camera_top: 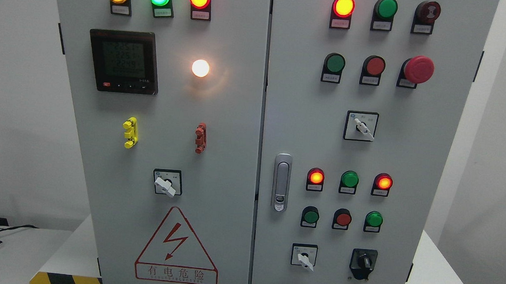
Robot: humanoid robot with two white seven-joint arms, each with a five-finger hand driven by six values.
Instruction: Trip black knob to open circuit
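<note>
A grey two-door electrical cabinet [219, 113] fills the head view, pilot lamps glowing along its top. On the right door [411, 171], low and near the right edge, sits the black knob [363, 262], just right of a small white-handled selector switch [304, 256] and below a green pushbutton [373, 219]. It looks like rigid plastic on a stiff, spring-detented shaft, so likely to resist, then snap over; a pinch across its raised centre bar should give the best purchase. Neither robot hand shows, so their finger states cannot be told
</note>
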